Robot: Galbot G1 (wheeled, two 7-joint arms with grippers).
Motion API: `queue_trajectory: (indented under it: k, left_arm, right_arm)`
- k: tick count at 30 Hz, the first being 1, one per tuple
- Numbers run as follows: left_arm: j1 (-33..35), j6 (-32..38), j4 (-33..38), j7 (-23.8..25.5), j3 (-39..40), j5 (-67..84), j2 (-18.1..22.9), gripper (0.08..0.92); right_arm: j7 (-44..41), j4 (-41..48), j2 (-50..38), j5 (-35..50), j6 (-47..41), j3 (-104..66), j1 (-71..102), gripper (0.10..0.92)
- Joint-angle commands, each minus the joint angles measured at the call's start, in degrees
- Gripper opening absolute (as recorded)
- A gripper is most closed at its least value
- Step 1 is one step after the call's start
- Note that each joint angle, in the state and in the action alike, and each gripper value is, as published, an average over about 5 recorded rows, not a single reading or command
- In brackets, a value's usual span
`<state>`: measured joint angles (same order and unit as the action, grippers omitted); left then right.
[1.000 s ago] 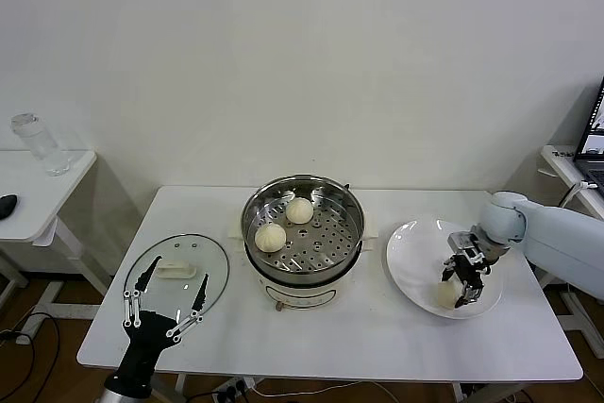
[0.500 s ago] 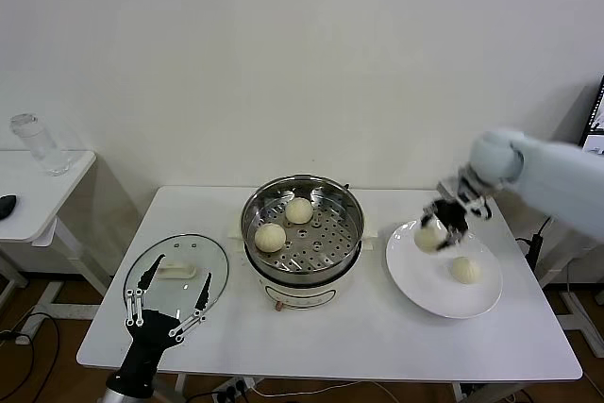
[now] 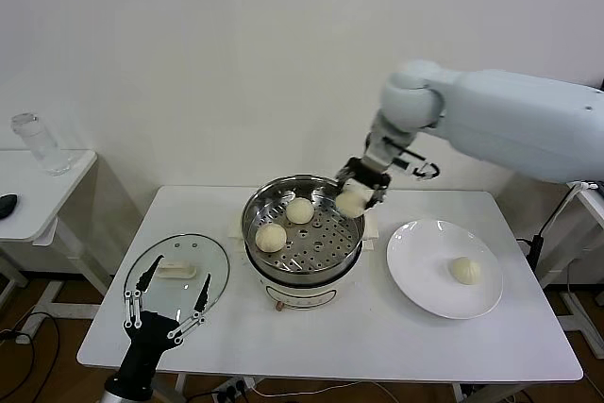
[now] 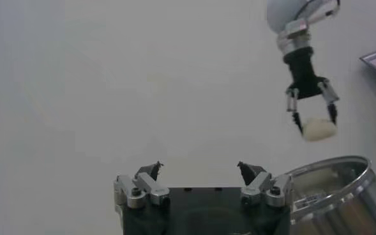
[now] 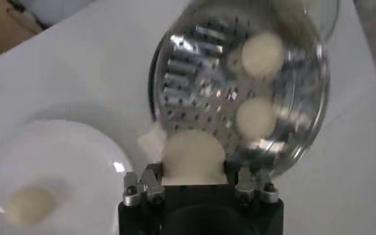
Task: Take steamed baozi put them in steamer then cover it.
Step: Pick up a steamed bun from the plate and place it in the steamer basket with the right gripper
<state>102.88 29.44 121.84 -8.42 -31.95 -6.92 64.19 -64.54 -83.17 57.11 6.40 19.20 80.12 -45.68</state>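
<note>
The steamer (image 3: 349, 250) stands mid-table with two steamed baozi (image 3: 299, 210) (image 3: 270, 237) on its perforated tray. My right gripper (image 3: 357, 197) hangs over the steamer's right rim, shut on a third baozi (image 3: 352, 203). The right wrist view shows that baozi (image 5: 193, 158) between the fingers of the right gripper (image 5: 193, 174), above the steamer (image 5: 188, 70). Another baozi (image 3: 464, 270) lies on the white plate (image 3: 415, 280). The cover (image 3: 151, 301) lies flat at the table's front left. My left gripper (image 3: 177, 276) is parked over it, open and holding nothing (image 4: 200, 169).
A side table (image 3: 38, 197) at the left carries a clear jar (image 3: 38, 143) and a dark object (image 3: 8, 205). Another desk edge (image 3: 578, 169) shows at the far right. The wall runs close behind the table.
My right gripper lifted a baozi off the plate and carried it up and left to above the steamer's right rim. The left arm has not moved.
</note>
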Motion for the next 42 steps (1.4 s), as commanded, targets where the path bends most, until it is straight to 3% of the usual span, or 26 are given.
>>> queue_trajectory:
  k: [1, 9, 28, 42]
  left_arm:
    - [-0.08, 0.15, -0.03, -0.07, 0.03, 0.08, 0.09, 0.823]
    - [0.10, 0.56, -0.29, -0.19, -0.45, 0.20, 0.14, 0.823]
    - [-0.25, 0.63, -0.29, -0.44, -0.44, 0.80, 0.13, 0.823]
    - [-0.48, 0.54, -0.34, -0.48, -0.57, 1.46, -0.07, 0.823]
  right_arm:
    - [3.26, -6.10, 7.77, -10.61, 8.31, 0.65, 1.62, 0.654]
    - [6.28, -4.80, 9.07, -20.24, 13.16, -1.21, 9.10, 0.654]
    - [8.08, -1.52, 10.47, -25.69, 14.87, -1.77, 14.95, 0.666]
    - [7.73, -1.86, 8.68, -25.21, 14.64, -4.26, 13.13, 0.820]
